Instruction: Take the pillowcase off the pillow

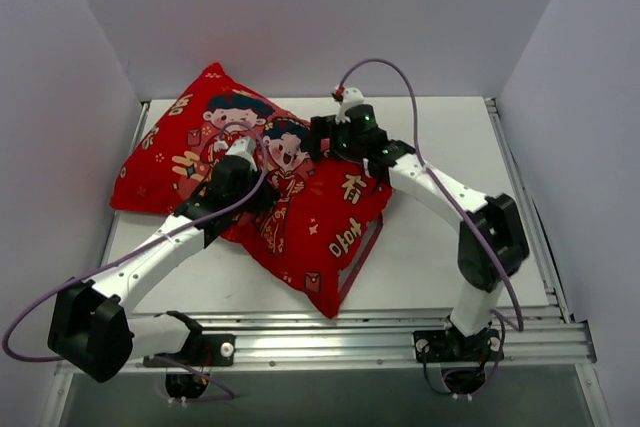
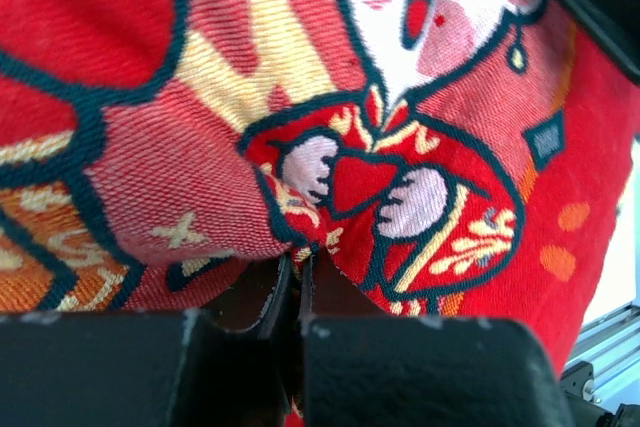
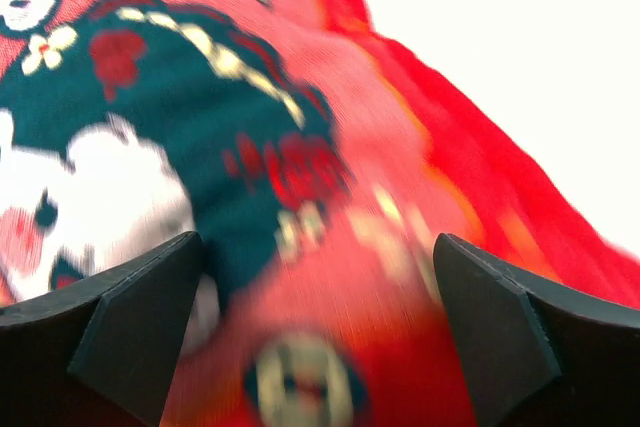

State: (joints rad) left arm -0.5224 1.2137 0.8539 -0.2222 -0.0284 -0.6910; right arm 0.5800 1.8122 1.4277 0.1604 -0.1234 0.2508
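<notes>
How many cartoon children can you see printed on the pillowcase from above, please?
2 on the pillowcase: one face toward the far left, the other just right of it. More may be hidden.

Bright, even light; right wrist view blurred.

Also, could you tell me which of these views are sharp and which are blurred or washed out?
Left wrist: sharp, the pillowcase weave reads clearly. Right wrist: the print is smeared by blur, and the background is blown out white. Top external: evenly lit, soft shadows, no glare.
</notes>
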